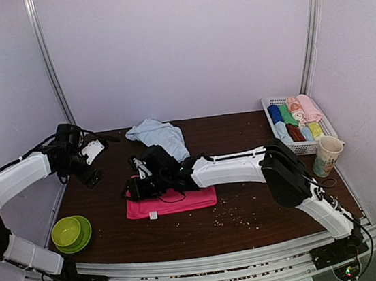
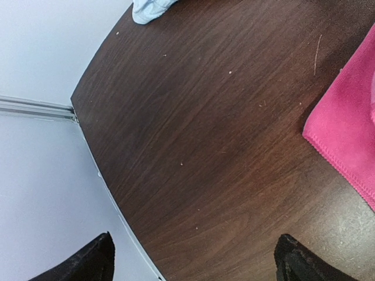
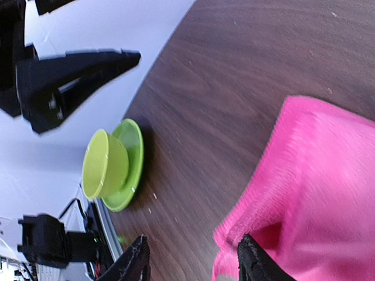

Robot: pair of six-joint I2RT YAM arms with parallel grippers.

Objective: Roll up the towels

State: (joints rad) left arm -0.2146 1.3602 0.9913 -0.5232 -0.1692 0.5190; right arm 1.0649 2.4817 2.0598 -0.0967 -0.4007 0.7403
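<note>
My right gripper [image 3: 194, 260] is released. In my right wrist view the two dark fingertips sit at the bottom edge, spread apart, with bare wood showing between them. The folded lip of the magenta-pink towel [image 3: 316, 193] bulges up against the fingertip on the right of that frame, and the other fingertip touches nothing. I am pinching no cloth. At the left of that frame a green bowl [image 3: 104, 164] sits in a green plate [image 3: 132, 158] near the table's edge.

In the top view the pink towel lies flat as a folded strip at lower centre of the table [image 1: 264, 203], with its white tag [image 1: 153, 215] at the lower left corner. My right arm reaches in from the right of the frame, and my wrist covers the towel's upper left part. The light blue towel [image 1: 160, 136] lies crumpled at upper centre, near the back wall, unrolled.

My left gripper [image 2: 193, 266] hangs wide open at the left of the top view, above bare table, holding nothing. Its wrist view shows the pink towel's edge at the right and a bit of the blue towel at the very top, both well clear of my fingertips.

At the upper right a white basket [image 1: 304, 147] holds small rolls [image 1: 302, 116] in several colours, with a cup [image 1: 328, 154] just beside it. Crumbs [image 1: 228, 214] dot the wood below the pink towel.
</note>
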